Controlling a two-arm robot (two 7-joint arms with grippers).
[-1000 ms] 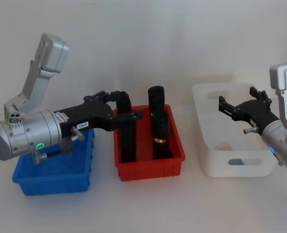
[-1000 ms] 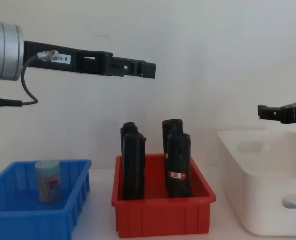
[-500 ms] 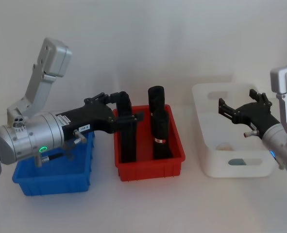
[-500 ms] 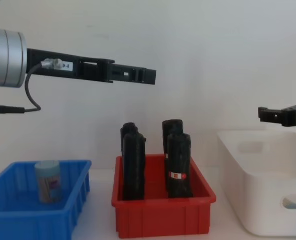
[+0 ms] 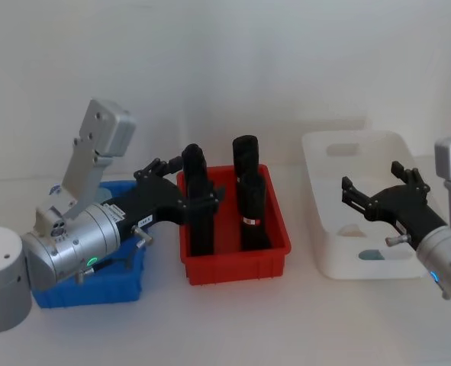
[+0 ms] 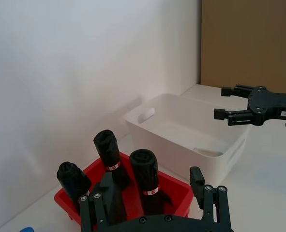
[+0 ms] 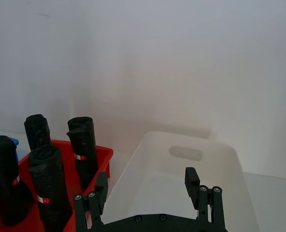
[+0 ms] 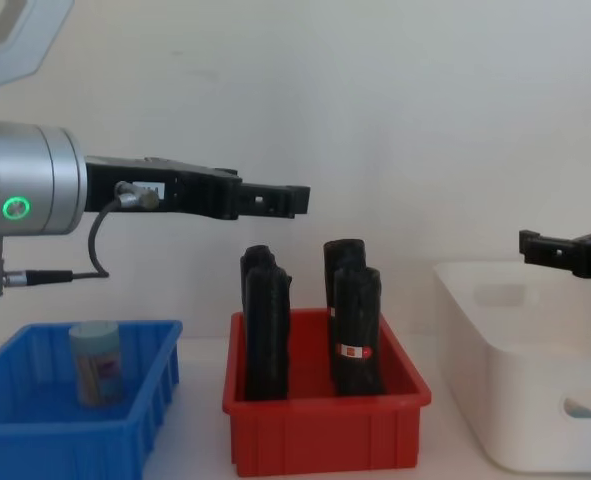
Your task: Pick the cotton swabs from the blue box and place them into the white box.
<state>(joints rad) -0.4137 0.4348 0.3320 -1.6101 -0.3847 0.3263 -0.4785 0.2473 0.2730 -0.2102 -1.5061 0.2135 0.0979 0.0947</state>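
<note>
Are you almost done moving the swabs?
Partway. What looks like one jar of cotton swabs lies in the white box. Nothing is in hand: left gripper open above the red bin, right gripper open over the white box. One jar waits in the blue box.

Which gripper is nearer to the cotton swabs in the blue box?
Left. The left gripper is raised above the red bin, next to the blue box with the cotton swabs; the right gripper is farther, over the white box.
</note>
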